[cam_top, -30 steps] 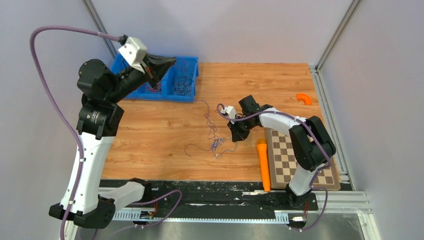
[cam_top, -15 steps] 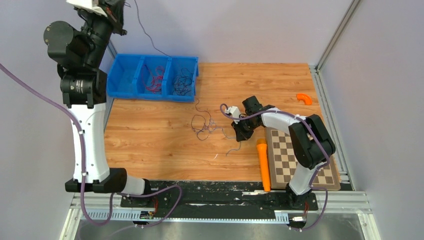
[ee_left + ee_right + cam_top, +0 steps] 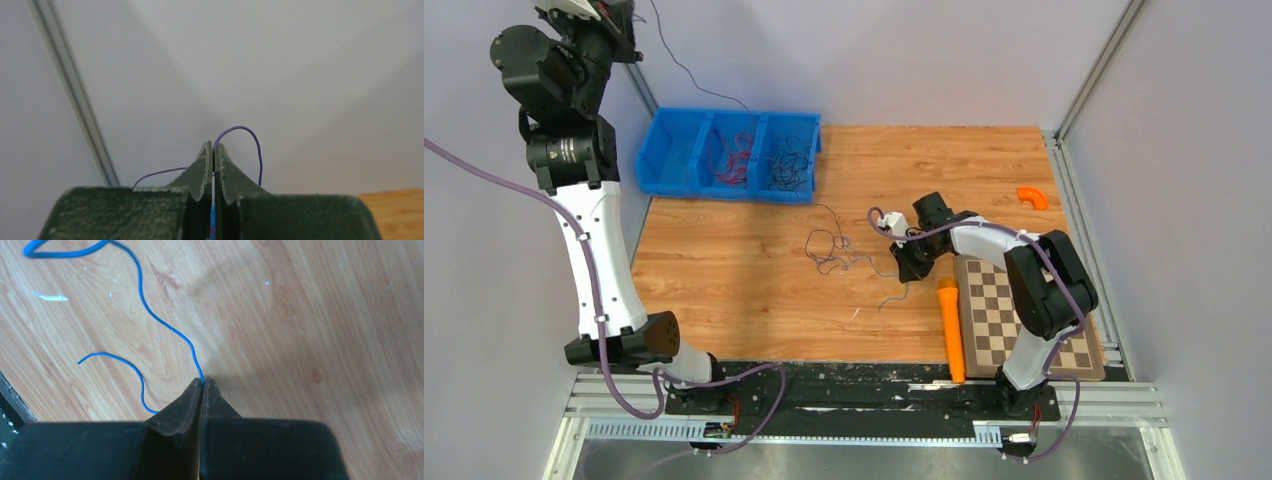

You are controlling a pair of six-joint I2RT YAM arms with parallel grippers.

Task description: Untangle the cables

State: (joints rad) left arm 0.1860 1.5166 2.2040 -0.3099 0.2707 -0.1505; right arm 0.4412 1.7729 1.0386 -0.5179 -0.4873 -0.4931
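Observation:
My left gripper (image 3: pixel 627 14) is raised high at the back left, at the top edge of the top view. It is shut on a thin purple cable (image 3: pixel 250 134) that loops out of the fingertips. That cable (image 3: pixel 694 75) hangs down past the blue bin (image 3: pixel 664 150) to a loose tangle of cables (image 3: pixel 829 245) on the wooden table. My right gripper (image 3: pixel 910 268) is low on the table, right of the tangle, shut on a thin blue-looking cable (image 3: pixel 150 315). The cable's free end (image 3: pixel 82 360) curls on the wood. Red cables (image 3: pixel 734 158) and black cables (image 3: pixel 789 168) lie in the bin.
An orange cylinder (image 3: pixel 950 330) lies just right of my right gripper, beside a chessboard (image 3: pixel 1024 330). A small orange curved piece (image 3: pixel 1031 197) sits at the far right. A metal frame post (image 3: pixel 75 95) runs up the grey wall by the left gripper.
My left arm has swung up from the bin to high at the back left, drawing a cable up with it. The tangle has shifted left and loosened. The right gripper has barely moved.

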